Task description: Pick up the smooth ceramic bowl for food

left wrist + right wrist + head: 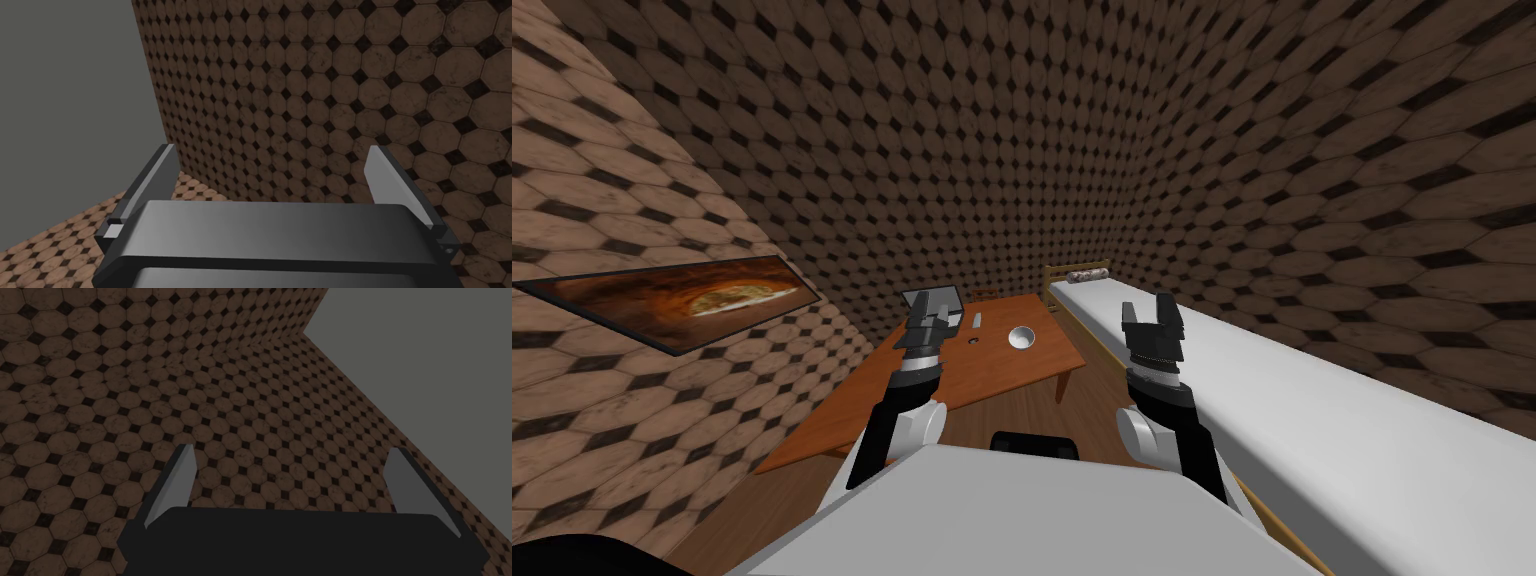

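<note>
Bowl: white bowl [1022, 338] sits on the table [1012, 378], toward its far edge.
Left gripper [932, 302]: mine, fingers wide apart, holding nothing.
Right gripper [1147, 309]: likewise spread, empty.

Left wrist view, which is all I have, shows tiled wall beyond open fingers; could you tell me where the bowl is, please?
Observer: The small, round, white bowl sits upright on the orange-brown wooden table, ahead of the robot in the head view.
Operator: Is either gripper near it?
Observer: No, both are apart from it. In the head view the bowl lies between the left gripper and the right gripper.
Operator: Is the right one free?
Observer: Yes, its fingers stand open with nothing between them.
</note>
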Tool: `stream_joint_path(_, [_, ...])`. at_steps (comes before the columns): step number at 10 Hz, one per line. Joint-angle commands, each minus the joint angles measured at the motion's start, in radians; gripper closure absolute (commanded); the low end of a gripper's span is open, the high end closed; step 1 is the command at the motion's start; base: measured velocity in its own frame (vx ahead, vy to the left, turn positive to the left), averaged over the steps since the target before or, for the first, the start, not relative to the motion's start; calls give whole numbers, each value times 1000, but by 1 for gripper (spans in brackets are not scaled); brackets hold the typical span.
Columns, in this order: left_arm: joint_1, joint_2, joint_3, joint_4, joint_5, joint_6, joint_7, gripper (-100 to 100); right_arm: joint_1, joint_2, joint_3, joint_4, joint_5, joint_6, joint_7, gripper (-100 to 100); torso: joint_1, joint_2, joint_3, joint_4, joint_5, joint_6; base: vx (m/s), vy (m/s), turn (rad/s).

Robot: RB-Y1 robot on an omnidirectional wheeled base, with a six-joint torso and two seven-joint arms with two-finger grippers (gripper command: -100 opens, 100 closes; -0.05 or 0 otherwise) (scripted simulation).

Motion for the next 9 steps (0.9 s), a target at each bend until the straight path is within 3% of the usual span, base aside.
stream_joint_path(1, [-20,45,11,28,4,32,3,-100,0,0,0,0,0,0,0,0,0,0,0,0,0,0,-8,-4,-36])
stream_joint_path(5, [-86,113,50,118,21,133,13,-100,0,0,0,0,0,0,0,0,1,1,1,0,0,0,-22,8,-43])
stream_joint_path(9, [-132,140,77,180,34,216,21,-100,0,0,0,0,0,0,0,0,2,1,1,0,0,0,-15,16,-29])
